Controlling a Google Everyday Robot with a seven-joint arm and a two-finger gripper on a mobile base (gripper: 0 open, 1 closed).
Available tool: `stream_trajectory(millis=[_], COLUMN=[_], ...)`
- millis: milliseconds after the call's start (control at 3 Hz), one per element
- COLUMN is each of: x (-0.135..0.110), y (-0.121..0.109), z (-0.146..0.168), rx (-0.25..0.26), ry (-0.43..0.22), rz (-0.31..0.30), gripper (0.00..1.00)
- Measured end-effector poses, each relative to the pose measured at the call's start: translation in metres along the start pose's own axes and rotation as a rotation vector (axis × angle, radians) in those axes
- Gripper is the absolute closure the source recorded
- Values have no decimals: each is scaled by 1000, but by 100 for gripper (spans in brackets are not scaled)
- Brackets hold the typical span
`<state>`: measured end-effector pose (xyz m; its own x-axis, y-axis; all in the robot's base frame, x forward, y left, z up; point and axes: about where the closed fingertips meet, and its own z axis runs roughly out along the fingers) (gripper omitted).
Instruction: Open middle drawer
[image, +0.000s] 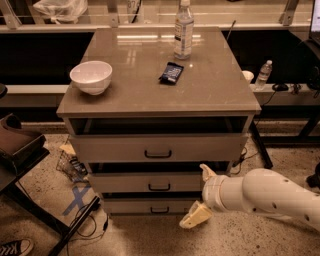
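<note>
The middle drawer (150, 182) is the second of three grey-beige fronts in the cabinet, with a small dark bar handle (159, 187) at its centre. Its front sits flush with the drawer fronts above and below. My gripper (200, 194) comes in from the right on a white arm, low in front of the cabinet's right side. One pale finger (206, 172) points up beside the middle drawer front, the other finger (196, 215) points down near the lowest drawer. The fingers are spread wide apart and hold nothing. The gripper is right of the handle, not touching it.
The top drawer (158, 148) has a larger handle, the bottom drawer (150, 206) is lowest. On the cabinet top (135, 95) stand a white bowl (91, 76), a dark snack packet (171, 72) and a water bottle (183, 30). A dark stand (20, 150) and cables lie left.
</note>
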<state>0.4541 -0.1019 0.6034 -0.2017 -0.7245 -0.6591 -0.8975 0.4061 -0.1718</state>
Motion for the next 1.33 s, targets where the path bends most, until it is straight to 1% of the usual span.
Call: stream_trajectory(millis=[333, 667, 1000, 1333], x=[29, 64, 109, 106], y=[18, 21, 11, 6], z=[32, 68, 96, 98], rx=[-33, -47, -52, -43], ry=[49, 98, 138, 134], rz=[-3, -20, 9, -6], gripper=[0, 0, 0, 0])
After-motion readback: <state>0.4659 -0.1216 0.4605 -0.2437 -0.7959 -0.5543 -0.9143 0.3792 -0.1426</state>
